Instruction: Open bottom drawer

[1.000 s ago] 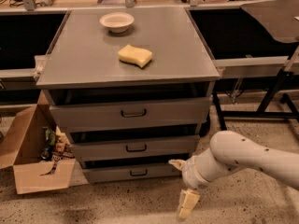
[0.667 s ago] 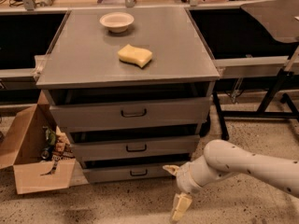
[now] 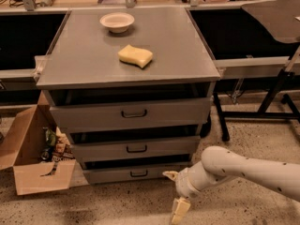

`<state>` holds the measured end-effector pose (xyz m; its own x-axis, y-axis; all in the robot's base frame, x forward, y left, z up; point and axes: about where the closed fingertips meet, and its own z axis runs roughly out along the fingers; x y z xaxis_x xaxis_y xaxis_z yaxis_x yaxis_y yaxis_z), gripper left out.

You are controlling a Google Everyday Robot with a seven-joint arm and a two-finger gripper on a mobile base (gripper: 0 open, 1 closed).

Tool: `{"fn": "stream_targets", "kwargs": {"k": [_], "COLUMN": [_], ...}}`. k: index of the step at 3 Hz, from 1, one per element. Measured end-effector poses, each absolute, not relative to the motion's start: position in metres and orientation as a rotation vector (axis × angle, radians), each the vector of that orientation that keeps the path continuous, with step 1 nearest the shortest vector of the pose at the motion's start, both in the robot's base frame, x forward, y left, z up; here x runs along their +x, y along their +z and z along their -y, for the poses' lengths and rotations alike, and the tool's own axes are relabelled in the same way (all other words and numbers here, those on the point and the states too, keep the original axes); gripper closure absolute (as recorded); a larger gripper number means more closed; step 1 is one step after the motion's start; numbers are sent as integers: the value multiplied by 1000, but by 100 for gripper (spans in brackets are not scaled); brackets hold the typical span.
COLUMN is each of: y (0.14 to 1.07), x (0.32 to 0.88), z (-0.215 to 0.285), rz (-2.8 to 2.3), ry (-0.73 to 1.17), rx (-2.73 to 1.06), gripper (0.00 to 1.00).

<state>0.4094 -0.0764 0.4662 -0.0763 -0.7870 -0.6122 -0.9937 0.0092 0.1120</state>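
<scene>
The bottom drawer point(image 3: 112, 173) is the slimmest grey front, lowest of three in the grey cabinet, with a small dark loop handle point(image 3: 139, 173) at its centre. It looks shut. My gripper point(image 3: 174, 194) comes in from the right on a white arm, low near the floor, just right of and in front of the drawer's right end. Its two cream fingers point(image 3: 178, 210) are spread apart, one near the drawer front and one lower down. It holds nothing and does not touch the handle.
The mid drawer point(image 3: 136, 149) and top drawer point(image 3: 133, 113) sit above. A white bowl point(image 3: 116, 21) and yellow sponge point(image 3: 135, 56) lie on the cabinet top. An open cardboard box point(image 3: 33, 149) with clutter stands left. Black table legs point(image 3: 253, 114) stand right.
My arm and gripper have moved down toward the floor. The drawers have not moved.
</scene>
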Motion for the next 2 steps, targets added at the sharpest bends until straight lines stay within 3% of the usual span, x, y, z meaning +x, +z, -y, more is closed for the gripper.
{"fn": "stream_targets", "kwargs": {"k": [2], "y": [306], "x": [468], "z": [92], "rz": [-1899], "ry": [626], "rx": [-1914], "gripper": [0]}}
